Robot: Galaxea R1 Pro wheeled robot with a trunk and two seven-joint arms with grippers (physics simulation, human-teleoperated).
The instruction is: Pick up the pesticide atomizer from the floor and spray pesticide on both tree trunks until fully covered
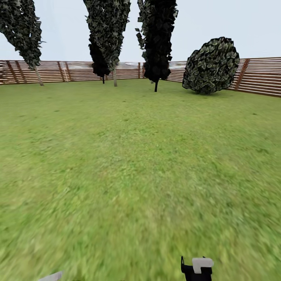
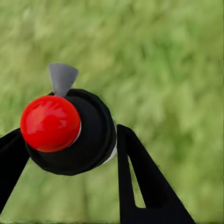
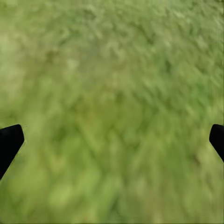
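The left tool [image 2: 70, 154] is clamped on the pesticide atomizer [image 2: 79, 135], black body wedged between the two dark fingers, red top [image 2: 50, 123] facing the wrist camera and a small grey nozzle [image 2: 62, 78] poking out beyond it, all hanging above blurred grass. So the bottle is in hand, and by my reading the job now is the drive to a tree. The right tool [image 3: 112, 140] hangs with its fingers spread wide apart, nothing between them, just lawn below. From the head view, open grass [image 1: 128, 164] runs away to a slatted wooden fence [image 1: 257, 76]; along it stand several dark conifers, the nearest [image 1: 156, 43] almost black, and a round bush [image 1: 211, 65] to the right. A pale leaning trunk [image 1: 38, 76] shows at far left, but whether that is one of the target trees I cannot tell from here. To do this well: keep the squeeze firm, carry the bottle steady, turn the base until a thick pale trunk is squarely ahead, then close in before aiming the nozzle.
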